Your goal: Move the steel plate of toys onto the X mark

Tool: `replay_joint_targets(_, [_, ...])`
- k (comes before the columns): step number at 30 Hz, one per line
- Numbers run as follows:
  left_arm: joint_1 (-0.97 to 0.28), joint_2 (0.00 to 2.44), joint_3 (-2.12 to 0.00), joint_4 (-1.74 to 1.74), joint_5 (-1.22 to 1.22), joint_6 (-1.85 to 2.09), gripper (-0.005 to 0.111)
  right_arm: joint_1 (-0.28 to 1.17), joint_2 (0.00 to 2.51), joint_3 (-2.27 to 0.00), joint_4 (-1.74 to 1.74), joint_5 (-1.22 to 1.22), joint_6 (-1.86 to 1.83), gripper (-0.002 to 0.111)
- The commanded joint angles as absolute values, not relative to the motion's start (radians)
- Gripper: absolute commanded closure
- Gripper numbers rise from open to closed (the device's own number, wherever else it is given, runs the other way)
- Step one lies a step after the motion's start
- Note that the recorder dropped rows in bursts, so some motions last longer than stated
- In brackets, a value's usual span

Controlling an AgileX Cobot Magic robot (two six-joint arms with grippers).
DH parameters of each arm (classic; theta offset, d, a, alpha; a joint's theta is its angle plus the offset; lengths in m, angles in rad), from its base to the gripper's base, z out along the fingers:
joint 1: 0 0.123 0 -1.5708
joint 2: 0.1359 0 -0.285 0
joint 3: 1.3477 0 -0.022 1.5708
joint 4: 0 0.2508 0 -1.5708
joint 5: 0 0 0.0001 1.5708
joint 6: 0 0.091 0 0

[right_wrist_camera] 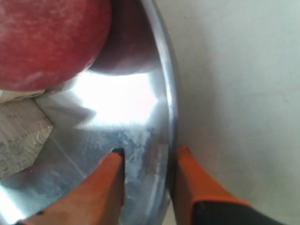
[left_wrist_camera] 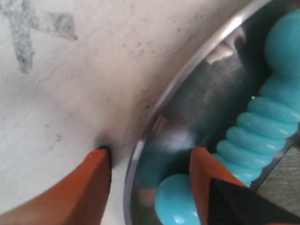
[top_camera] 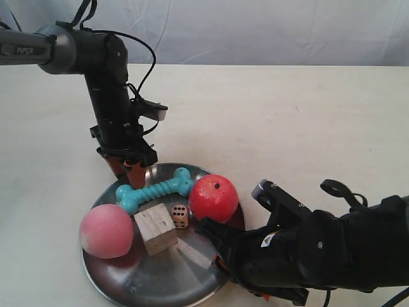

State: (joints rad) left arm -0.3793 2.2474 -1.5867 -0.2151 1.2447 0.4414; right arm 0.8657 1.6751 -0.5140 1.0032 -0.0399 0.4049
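The steel plate (top_camera: 153, 275) lies on the table and holds a teal bone (top_camera: 155, 189), a red ball (top_camera: 213, 197), a pink ball (top_camera: 106, 231), a wooden cube (top_camera: 156, 228) and a die (top_camera: 180, 215). My left gripper (left_wrist_camera: 151, 150) is open astride the far rim (left_wrist_camera: 187, 75), one finger on the table and one inside by the bone (left_wrist_camera: 262, 131), neither pressing the rim. My right gripper (right_wrist_camera: 150, 150) is part open astride the plate's near rim (right_wrist_camera: 166, 93), below the red ball (right_wrist_camera: 47, 42). Dark grey strokes of the X mark (left_wrist_camera: 22, 51) lie on the table outside the rim, cut off by the picture's edge.
The cream table stretches behind and to both sides of the plate. The arm at the exterior view's left (top_camera: 108, 83) stands upright over the far rim. The arm at the exterior view's right (top_camera: 332, 249) lies low along the front edge.
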Motion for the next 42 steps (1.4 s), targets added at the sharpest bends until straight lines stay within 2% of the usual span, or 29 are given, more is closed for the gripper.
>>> replay_joint_targets(1, [-0.376,2.28,-1.528,-0.121,1.221,0.421,0.055,0.868,1.679,-0.523,0.997,-0.063,0.401,0.076])
replay_joint_targets(9, [-0.376,2.28,-1.474,-0.155,1.221,0.366,0.055,0.868,1.679,-0.523,0.997,-0.068,0.401,0.076])
replay_joint_targets(11, [-0.376,2.28,-1.473,-0.194,1.221,0.366,0.062,0.868,1.679,-0.523,0.997,-0.091,0.399,0.076])
replay_joint_targets(12, [-0.376,2.28,-1.473,-0.221,1.221,0.36,0.074,0.868,1.679,-0.523,0.997,-0.098,0.399,0.076])
replay_joint_targets(13, [-0.376,2.28,-1.472,-0.229,1.221,0.35,0.079,0.868,1.679,-0.523,0.997,-0.1,0.399,0.076])
replay_joint_targets(14, [-0.376,2.28,-1.464,-0.244,1.221,0.343,0.095,0.868,1.682,-0.523,0.997,-0.102,0.399,0.077])
replay_joint_targets(15, [-0.376,2.28,-1.46,-0.258,1.221,0.343,0.107,0.868,1.682,-0.523,0.997,-0.102,0.399,0.084])
replay_joint_targets(18, [-0.376,2.28,-1.452,-0.284,1.221,0.343,0.106,0.868,1.682,-0.523,0.997,-0.105,0.399,0.107])
replay_joint_targets(19, [-0.376,2.28,-1.449,-0.288,1.218,0.343,0.107,0.868,1.682,-0.523,0.997,-0.105,0.4,0.109])
replay_joint_targets(42, [-0.38,2.228,-1.449,-0.339,1.206,0.391,0.107,0.866,1.651,-0.523,0.993,0.0,0.397,0.109])
